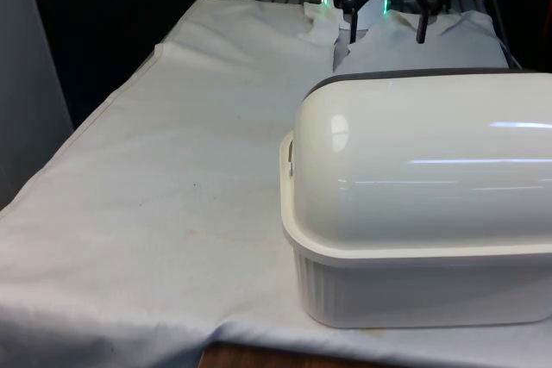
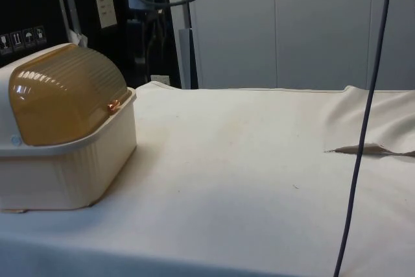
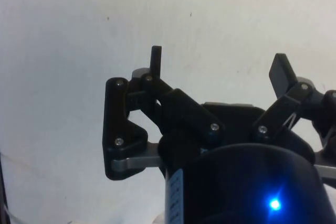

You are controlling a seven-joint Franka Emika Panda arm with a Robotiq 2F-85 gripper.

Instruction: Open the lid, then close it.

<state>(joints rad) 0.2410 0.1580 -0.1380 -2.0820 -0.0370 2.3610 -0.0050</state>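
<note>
Bread box (image 1: pixel 423 213) sat nearest camera, at front view's right, cream ribbed base on white cloth (image 1: pixel 172 178). Amber ribbed lid (image 2: pixel 65 95) was down, closed over base (small handle (image 2: pixel 113 106) at its lower edge). Gripper (image 1: pixel 386 34) hung above cloth near table's far end, well apart from box, fingers (image 3: pixel 156 61) spread apart, holding nothing.

The gripper (image 3: pixel 218 72) is black, built of hinged links pinned with small silver screws, on a silvery bracket. Its two fingers (image 3: pixel 155 61) are thin flat black blades. A dark cable (image 2: pixel 360 134) hangs by it.
</note>
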